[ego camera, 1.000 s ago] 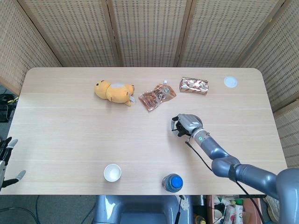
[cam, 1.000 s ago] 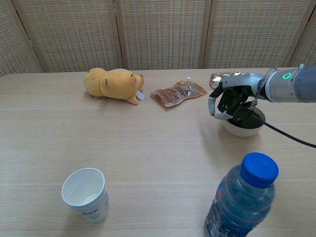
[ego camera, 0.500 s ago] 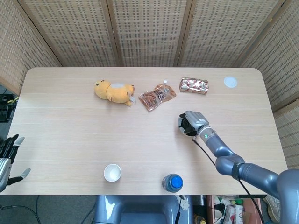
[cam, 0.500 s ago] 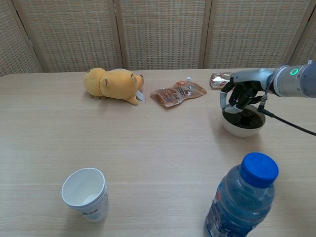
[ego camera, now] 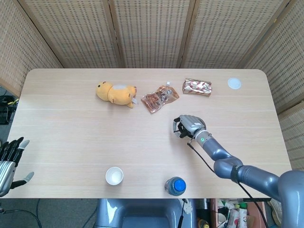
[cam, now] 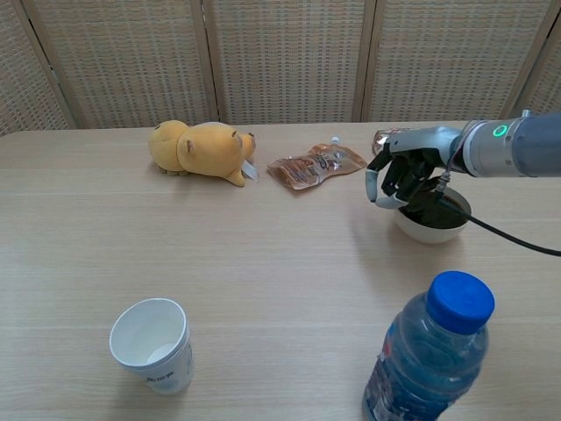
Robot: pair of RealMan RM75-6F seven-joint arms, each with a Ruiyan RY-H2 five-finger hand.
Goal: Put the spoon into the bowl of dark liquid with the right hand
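Chest view: right hand (cam: 401, 179) has shifted left over the bowl (cam: 431, 224).

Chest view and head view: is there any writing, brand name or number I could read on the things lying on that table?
None can be read.
Paper cup: a dark line of print near its base, too small to read.
Brown pouch: printed pattern, blurred.
Shiny wrapper: print too small.
Bottle: a label shows, unreadable.
Right hand: a green light on the wrist behind it, no text.

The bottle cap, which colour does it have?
Blue; the bottle cap shows best in the chest view.
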